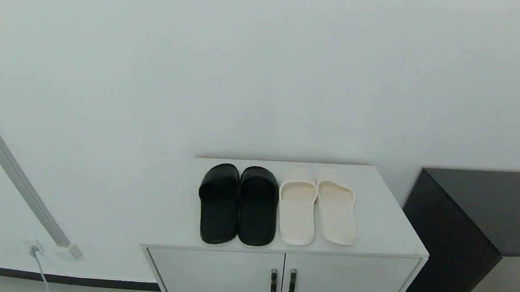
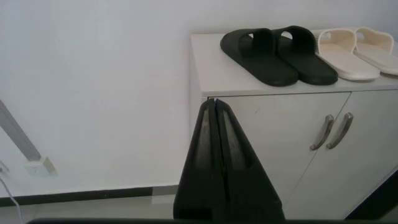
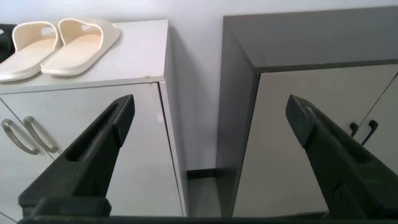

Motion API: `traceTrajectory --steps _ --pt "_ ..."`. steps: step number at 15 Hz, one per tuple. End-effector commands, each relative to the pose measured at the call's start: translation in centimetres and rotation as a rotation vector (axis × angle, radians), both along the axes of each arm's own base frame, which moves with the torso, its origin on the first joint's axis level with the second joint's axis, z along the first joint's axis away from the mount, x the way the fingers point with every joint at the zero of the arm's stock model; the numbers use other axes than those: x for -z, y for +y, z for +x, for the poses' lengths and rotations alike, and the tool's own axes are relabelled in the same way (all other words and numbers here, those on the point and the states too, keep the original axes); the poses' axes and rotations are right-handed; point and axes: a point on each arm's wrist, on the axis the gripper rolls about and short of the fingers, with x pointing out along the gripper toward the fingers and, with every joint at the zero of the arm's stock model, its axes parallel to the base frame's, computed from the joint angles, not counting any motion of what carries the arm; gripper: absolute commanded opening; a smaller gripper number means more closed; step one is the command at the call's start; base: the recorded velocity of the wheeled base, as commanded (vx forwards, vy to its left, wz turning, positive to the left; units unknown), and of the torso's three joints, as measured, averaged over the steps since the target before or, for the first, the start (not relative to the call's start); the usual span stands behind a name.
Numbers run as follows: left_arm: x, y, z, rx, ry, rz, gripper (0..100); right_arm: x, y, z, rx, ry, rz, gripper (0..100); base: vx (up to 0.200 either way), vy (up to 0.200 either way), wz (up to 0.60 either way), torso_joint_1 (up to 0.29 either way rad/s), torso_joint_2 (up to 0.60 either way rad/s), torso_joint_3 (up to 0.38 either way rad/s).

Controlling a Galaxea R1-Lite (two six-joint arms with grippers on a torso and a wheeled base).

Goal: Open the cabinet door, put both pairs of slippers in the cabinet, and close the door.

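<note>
Black slippers and white slippers sat side by side atop the closed cabinet, looked light, soft and bendy, probably best pinched at the strap; left end effector was pressed together, right end effector spread apart, both empty.

Black slippers and cream slippers on a white cabinet with grey handles, dark grey cabinet beside.

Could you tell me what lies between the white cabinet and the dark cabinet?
Nothing: a bare, narrow gap separates the white cabinet from the dark cabinet, clearest in the right wrist view.
</note>
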Motion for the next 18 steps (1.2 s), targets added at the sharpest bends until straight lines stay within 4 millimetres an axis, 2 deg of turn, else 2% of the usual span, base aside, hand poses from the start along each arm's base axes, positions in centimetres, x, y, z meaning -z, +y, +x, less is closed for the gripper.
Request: traceTrajectory --steps 1,2,4,5,6,8,9,11,13,14,15,17,18 --pt "0.0 0.0 0.0 0.0 0.001 -0.001 0 -0.1 0.0 0.0 0.0 -0.003 -0.004 100 0.0 0.0 0.0 0.0 0.0 0.0" --pt "0.0 0.0 0.0 0.0 0.001 0.001 0 0.0 0.0 0.1 -0.003 0.006 -0.001 100 0.0 0.0 0.0 0.0 0.0 0.0" --pt "0.0 0.0 0.0 0.0 0.003 0.001 0 -1.1 0.0 -0.3 0.001 -0.047 0.032 100 0.0 0.0 0.0 0.0 0.0 0.0" --pt "0.0 0.0 0.0 0.002 0.002 0.006 0 -5.5 -0.1 -1.2 -0.027 -0.099 0.149 100 0.0 0.0 0.0 0.0 0.0 0.0" --pt "0.0 0.0 0.0 0.002 0.004 0.007 0 -6.2 0.0 -0.4 -0.076 0.082 0.134 100 0.0 0.0 0.0 0.0 0.0 0.0" --pt "0.0 0.0 0.0 0.002 0.004 0.01 0 -6.2 0.3 2.0 -0.149 0.261 0.101 100 0.0 0.0 0.0 0.0 0.0 0.0" --pt "0.0 0.0 0.0 0.003 0.004 0.018 0 -6.7 0.4 3.3 -0.178 0.305 0.104 100 0.0 0.0 0.0 0.0 0.0 0.0" --pt "0.0 0.0 0.0 0.006 0.003 0.042 0 -9.1 0.6 5.9 -0.221 0.31 0.096 100 0.0 0.0 0.0 0.0 0.0 0.0" --pt "0.0 0.0 0.0 0.006 0.003 0.042 0 -11.4 1.1 7.3 -0.287 0.304 0.088 100 0.0 0.0 0.0 0.0 0.0 0.0" --pt "0.0 0.0 0.0 0.006 0.003 0.044 0 -13.3 1.7 8.7 -0.335 0.305 0.084 100 0.0 0.0 0.0 0.0 0.0 0.0" --pt "0.0 0.0 0.0 0.006 0.003 0.045 0 -14.4 2.4 9.9 -0.356 0.312 0.077 100 0.0 0.0 0.0 0.0 0.0 0.0" --pt "0.0 0.0 0.0 0.006 0.003 0.045 0 -15.6 4.5 11.4 -0.392 0.328 0.051 100 0.0 0.0 0.0 0.0 0.0 0.0" --pt "0.0 0.0 0.0 0.006 0.003 0.047 0 -16.3 7.4 12.2 -0.44 0.351 0.089 100 0.0 0.0 0.0 0.0 0.0 0.0"
